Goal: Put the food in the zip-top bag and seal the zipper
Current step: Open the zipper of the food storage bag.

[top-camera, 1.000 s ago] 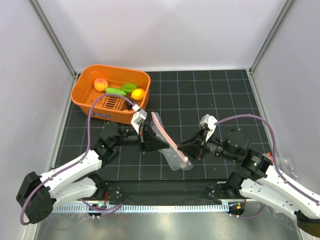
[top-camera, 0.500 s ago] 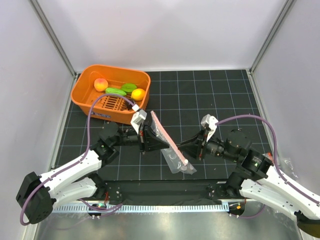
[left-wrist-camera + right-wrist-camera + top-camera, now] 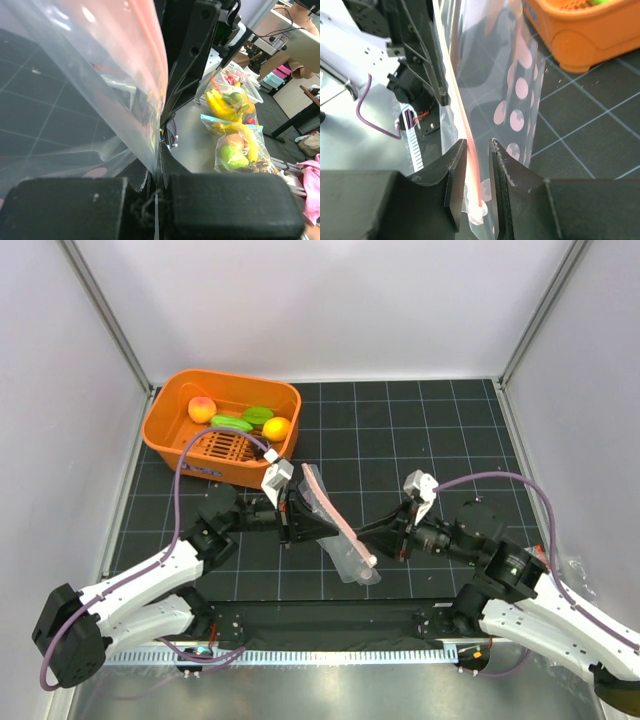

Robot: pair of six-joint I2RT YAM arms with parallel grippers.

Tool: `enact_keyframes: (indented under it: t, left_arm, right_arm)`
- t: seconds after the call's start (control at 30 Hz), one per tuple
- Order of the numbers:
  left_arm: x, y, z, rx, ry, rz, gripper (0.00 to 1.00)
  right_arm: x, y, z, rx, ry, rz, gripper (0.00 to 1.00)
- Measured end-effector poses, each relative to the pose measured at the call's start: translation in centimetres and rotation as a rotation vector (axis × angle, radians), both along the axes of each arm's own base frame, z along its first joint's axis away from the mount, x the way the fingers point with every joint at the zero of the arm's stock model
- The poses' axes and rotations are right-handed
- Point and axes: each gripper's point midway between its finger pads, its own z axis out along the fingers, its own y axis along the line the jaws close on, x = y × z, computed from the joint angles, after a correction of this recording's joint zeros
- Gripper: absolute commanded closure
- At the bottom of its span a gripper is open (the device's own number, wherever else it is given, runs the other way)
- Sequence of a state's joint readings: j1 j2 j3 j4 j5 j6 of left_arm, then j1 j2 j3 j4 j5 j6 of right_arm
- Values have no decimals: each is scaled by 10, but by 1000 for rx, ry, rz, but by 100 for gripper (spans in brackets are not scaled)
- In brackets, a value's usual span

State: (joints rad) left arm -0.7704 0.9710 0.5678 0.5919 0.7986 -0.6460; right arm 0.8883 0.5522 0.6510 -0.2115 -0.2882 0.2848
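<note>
The clear crinkly zip-top bag (image 3: 350,558) hangs between the jaws: left jaws clamped tight on its pink-red zipper strip (image 3: 333,515), right jaws narrowly parted astride it. Pinching there could seal the mouth while the plastic toy food (image 3: 240,422) sits beyond the left jaws.

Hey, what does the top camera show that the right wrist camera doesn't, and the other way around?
Only the top view shows the peach-orange ball and yellow-orange fruit lying in the orange basket, plus both arms whole. Only the right wrist view clearly shows the bag's pale spots and the right gripper's fingers either side of the zipper with a narrow gap. Both show the zip-top bag held up by the left gripper, and the basket.
</note>
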Motion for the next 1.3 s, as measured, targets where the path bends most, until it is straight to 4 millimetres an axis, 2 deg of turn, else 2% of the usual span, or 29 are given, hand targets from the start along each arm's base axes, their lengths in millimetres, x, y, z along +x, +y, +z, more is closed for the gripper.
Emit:
enact_keyframes:
  t: [0.2, 0.6, 1.1, 1.3]
  left_arm:
    - [0, 0, 0, 1, 1, 1, 100]
    - [0, 0, 0, 2, 2, 1, 99]
    - [7, -1, -15, 53, 24, 36, 100]
    - [9, -1, -18, 63, 21, 49, 100]
  right_arm:
    - [-1, -10, 15, 52, -46, -35, 69]
    - [1, 6, -10, -25, 24, 21, 69]
    - [-12, 11, -4, -1, 17, 102, 70]
    - [-14, 17, -9, -13, 36, 129, 72]
